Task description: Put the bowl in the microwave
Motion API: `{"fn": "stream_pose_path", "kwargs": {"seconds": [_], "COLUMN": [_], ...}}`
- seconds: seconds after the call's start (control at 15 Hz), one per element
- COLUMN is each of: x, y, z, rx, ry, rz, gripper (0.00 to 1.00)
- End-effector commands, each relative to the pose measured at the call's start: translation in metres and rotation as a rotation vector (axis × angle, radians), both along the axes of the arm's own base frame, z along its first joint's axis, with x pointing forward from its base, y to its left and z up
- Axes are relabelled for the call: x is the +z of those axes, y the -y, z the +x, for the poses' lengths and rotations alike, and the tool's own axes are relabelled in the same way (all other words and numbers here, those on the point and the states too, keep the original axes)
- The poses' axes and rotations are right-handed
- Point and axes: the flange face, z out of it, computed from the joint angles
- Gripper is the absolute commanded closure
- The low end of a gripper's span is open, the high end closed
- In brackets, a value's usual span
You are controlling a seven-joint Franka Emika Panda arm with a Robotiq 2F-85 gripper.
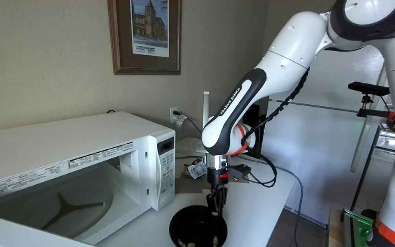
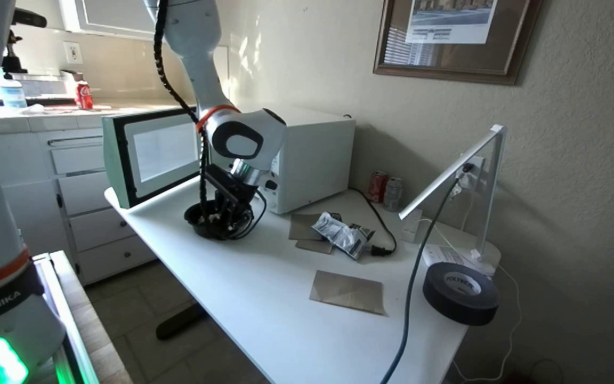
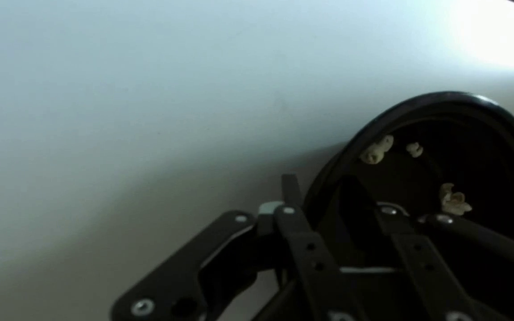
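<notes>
Pointing downward near the keypad end of the large, white, boxy microwave [image 1: 94, 140], the black two-fingered hand [image 3: 322, 191] is spread, one finger inside and one outside the rim of the round, glossy black bowl [image 1: 192, 224]. This bowl sits on the flat white counter [image 1: 252, 206] in front of the microwave, whose black-edged white door [image 2: 163, 146] stands open. Pale, knobbly popcorn pieces [image 3: 454, 200] lie in the bowl.

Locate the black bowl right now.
In an exterior view, the black bowl sits at bottom centre on the table, right of the microwave, with the gripper at its rim.
</notes>
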Motion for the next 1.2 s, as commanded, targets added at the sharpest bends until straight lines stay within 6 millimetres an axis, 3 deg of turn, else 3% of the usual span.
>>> {"fn": "stream_pose_path", "kwargs": {"seconds": [0.0, 0.4, 0.8, 1.13], "x": [-0.010, -0.009, 0.001, 0.011], "y": [0.002, -0.001, -0.025, -0.046], "z": [0.005, 0.008, 0.001, 0.010], "rx": [-0.017, -0.049, -0.133, -0.267], "ry": [0.005, -0.012, -0.077, -0.098], "rz": [0.023, 0.053, 0.193, 0.321], "gripper": [0.99, 0.98, 0.98, 0.98]}}
